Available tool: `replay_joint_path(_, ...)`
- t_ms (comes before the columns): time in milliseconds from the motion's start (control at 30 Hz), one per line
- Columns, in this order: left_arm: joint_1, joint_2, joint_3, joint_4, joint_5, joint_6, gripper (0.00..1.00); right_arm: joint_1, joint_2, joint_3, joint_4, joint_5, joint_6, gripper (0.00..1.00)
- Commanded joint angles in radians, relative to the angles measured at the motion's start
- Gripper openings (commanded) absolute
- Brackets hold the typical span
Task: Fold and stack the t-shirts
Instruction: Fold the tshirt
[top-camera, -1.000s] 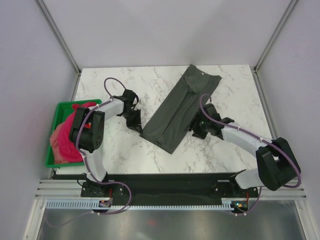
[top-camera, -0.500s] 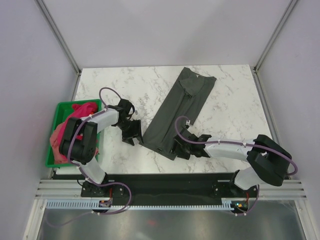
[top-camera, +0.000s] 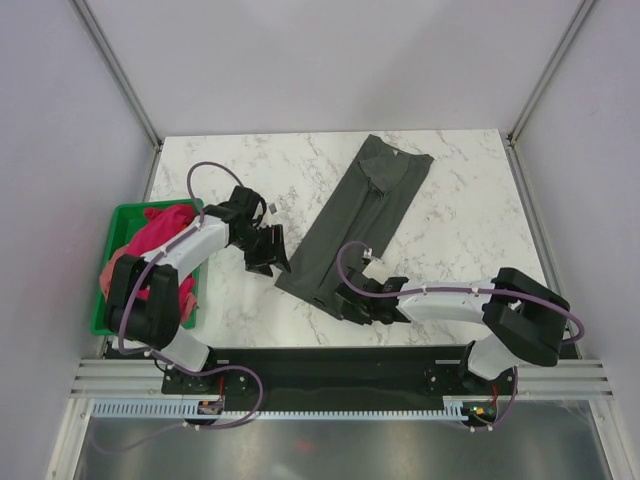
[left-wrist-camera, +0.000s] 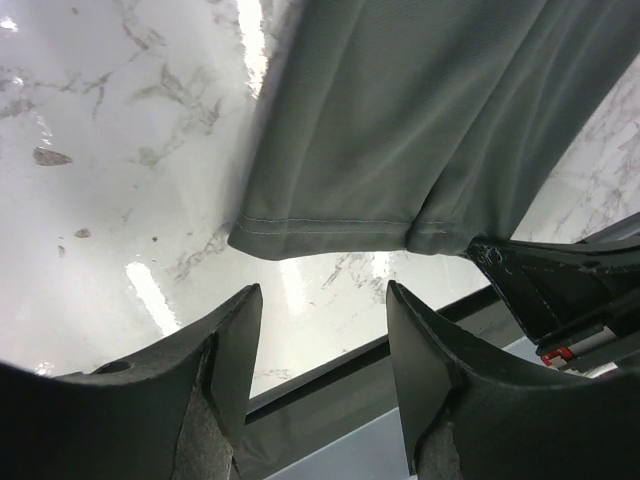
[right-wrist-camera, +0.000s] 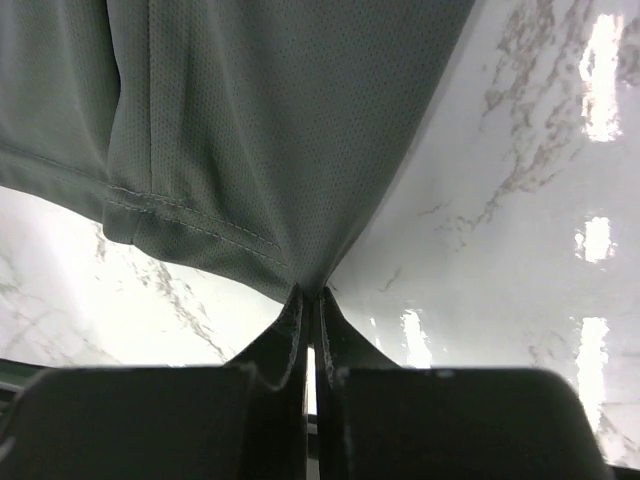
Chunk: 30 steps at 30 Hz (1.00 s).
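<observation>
The dark charcoal grey cloth t-shirt (top-camera: 365, 215) lies as a long narrow strip, slanting across the middle of the white marble-patterned table (top-camera: 470, 200), with the collar end far from you and the hem end near. Within the last second your right gripper (right-wrist-camera: 308, 300) has come from the strip's right side down to the near hem, and it is now pinched tight on the hem corner. Your left gripper (left-wrist-camera: 325, 310) has let go; its jaws stand apart just beside the hem and hold nothing. I judge the lengthwise fold finished and the crosswise fold beginning. At the table's left edge the green plastic bin (top-camera: 120, 212) holds the pink t-shirts (top-camera: 160, 222). Pale walls enclose the table.
</observation>
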Motion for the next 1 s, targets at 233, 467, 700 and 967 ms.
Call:
replay_joint_path(233,-0.13,-0.154,-0.138,0.132,0.155,-0.141,0.61,0.007,-0.239,-0.138,-0.339,0.042,-0.07,0.0)
replay_joint_path(467,-0.293,-0.227,-0.262,0.315,0.057,-0.347,0.6,0.006,-0.486,-0.242,-0.522,0.011,-0.102,0.0)
replay_joint_path(700,-0.428,-0.098,-0.324,0.459,0.037,-0.471,0.56,0.007,-0.578,-0.293,-0.542,-0.013,-0.087,0.0)
replay_joint_path(967,-0.528,-0.046,-0.322,0.481,-0.025,-0.529,0.51,0.006,-0.596,-0.273,-0.554,-0.006,-0.084,0.0)
